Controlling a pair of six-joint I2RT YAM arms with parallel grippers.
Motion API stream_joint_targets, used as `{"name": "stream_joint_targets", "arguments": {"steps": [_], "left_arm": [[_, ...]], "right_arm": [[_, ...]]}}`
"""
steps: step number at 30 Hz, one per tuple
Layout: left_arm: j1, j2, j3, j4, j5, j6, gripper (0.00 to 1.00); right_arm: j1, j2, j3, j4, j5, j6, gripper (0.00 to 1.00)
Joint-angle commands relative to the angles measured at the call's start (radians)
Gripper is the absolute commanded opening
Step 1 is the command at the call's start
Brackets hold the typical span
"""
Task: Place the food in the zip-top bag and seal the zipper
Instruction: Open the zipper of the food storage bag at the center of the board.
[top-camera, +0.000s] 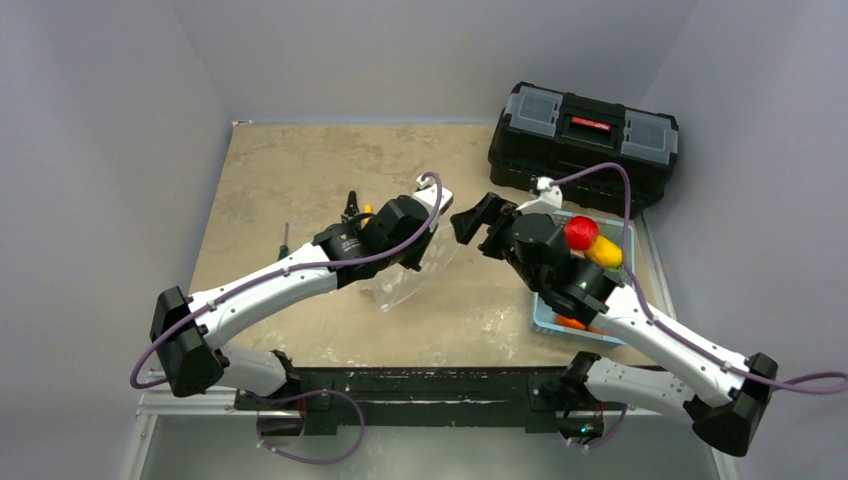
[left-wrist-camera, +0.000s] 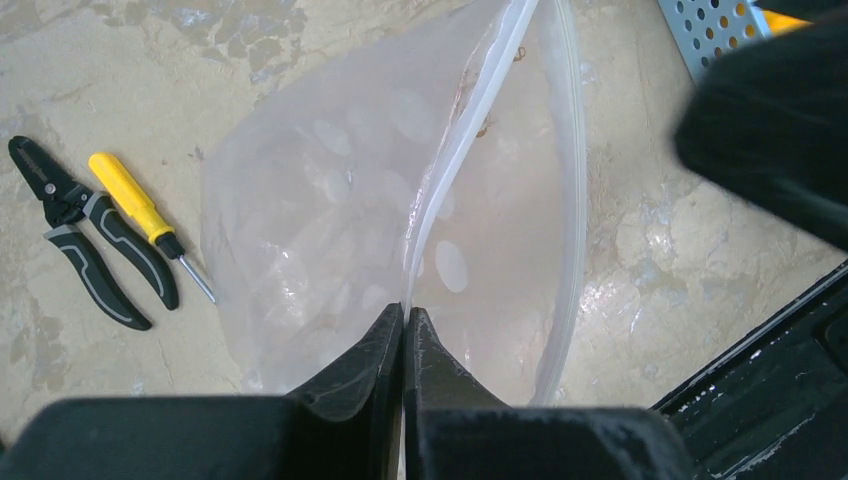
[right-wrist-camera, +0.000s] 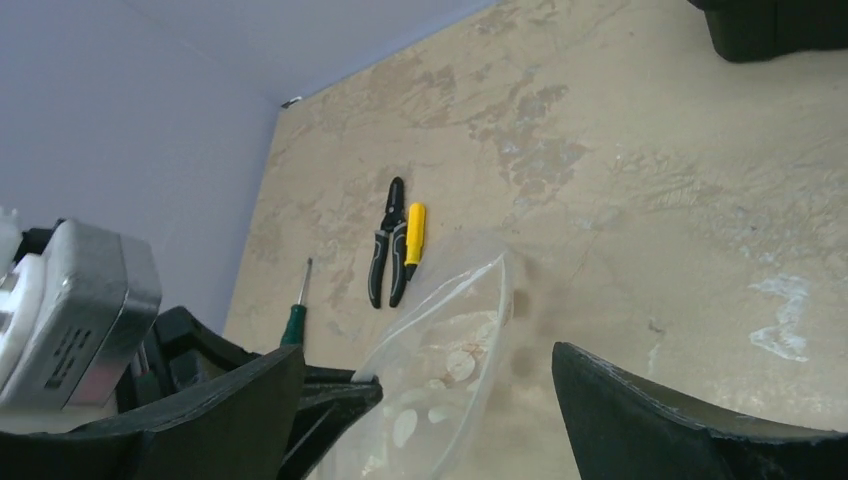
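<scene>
**Q:** What are your tools doing?

**Me:** My left tool (left-wrist-camera: 403, 320) is clenched on the zipper (left-wrist-camera: 452, 165) of the zip-top bag (left-wrist-camera: 320, 200). Both fingers are pressed flat together with one lip of the mouth pinched between them. My right tool (right-wrist-camera: 428, 350) is released, with the jaws spread wide and nothing between them. It hangs just beside the bag's mouth, facing my left tool.

**Q:** And how does the bag lie?

**Me:** It slopes down from my grip onto the table (top-camera: 300, 170), clear and crinkled. The mouth gapes: the lip I hold runs straight away from my fingers, and the other lip bows out to one side of it.

**Q:** Where is the food?

**Me:** It is in the light-blue tray (top-camera: 545, 318), off to my right and well apart from the bag. A red toy fruit (top-camera: 580, 233) and a yellow toy fruit (top-camera: 604, 252) touch each other at the far end. An orange piece (top-camera: 570, 322) shows at the near end, mostly hidden under my right arm.

**Q:** Anything else around?

**Me:** Black pliers (left-wrist-camera: 80, 235) and a yellow-handled screwdriver (left-wrist-camera: 135, 200) lie side by side on the table, on the bag's far left side. A green-handled screwdriver (right-wrist-camera: 293, 325) lies farther left. A black toolbox (top-camera: 585, 135) stands beyond the tray, at the far right corner.
</scene>
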Motion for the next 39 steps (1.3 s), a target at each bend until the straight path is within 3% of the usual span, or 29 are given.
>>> {"name": "stream_joint_targets", "arguments": {"steps": [1, 6, 11, 13, 14, 16, 19, 24, 26, 30, 39], "left_arm": [[-0.001, -0.024, 0.044, -0.002, -0.016, -0.02, 0.0], [-0.001, -0.011, 0.044, 0.002, -0.017, -0.033, 0.0], [-0.003, 0.002, 0.04, 0.006, -0.023, -0.036, 0.0], [-0.002, 0.005, 0.045, 0.005, -0.03, -0.031, 0.0], [-0.001, 0.004, 0.047, 0.004, -0.032, -0.028, 0.01], [-0.001, 0.001, 0.049, 0.002, -0.034, -0.026, 0.15], [-0.002, -0.002, 0.047, -0.001, -0.036, -0.028, 0.34], [-0.003, 0.007, 0.054, -0.012, -0.034, -0.026, 0.51], [-0.002, 0.005, 0.054, -0.011, -0.037, -0.024, 0.53], [-0.001, -0.003, 0.057, -0.014, -0.033, -0.011, 0.43], [-0.001, -0.059, 0.051, -0.026, -0.104, 0.031, 0.0]], "right_arm": [[0.003, -0.019, 0.001, -0.109, -0.075, -0.143, 0.95], [0.021, 0.091, -0.005, -0.075, -0.19, -0.028, 0.83], [0.082, 0.192, 0.002, -0.062, -0.078, 0.046, 0.75], [0.102, 0.197, 0.009, -0.089, -0.006, 0.069, 0.64], [0.108, 0.192, 0.006, -0.093, 0.021, 0.074, 0.5], [0.111, 0.172, -0.004, -0.078, 0.026, 0.067, 0.25], [0.111, 0.137, -0.015, -0.035, -0.016, 0.046, 0.03], [0.111, 0.099, -0.023, 0.011, -0.056, 0.066, 0.0], [0.111, 0.098, -0.017, 0.018, -0.073, 0.069, 0.0], [0.112, 0.114, -0.008, -0.005, -0.056, 0.065, 0.0], [0.111, 0.136, -0.002, -0.211, 0.226, -0.018, 0.05]]}}
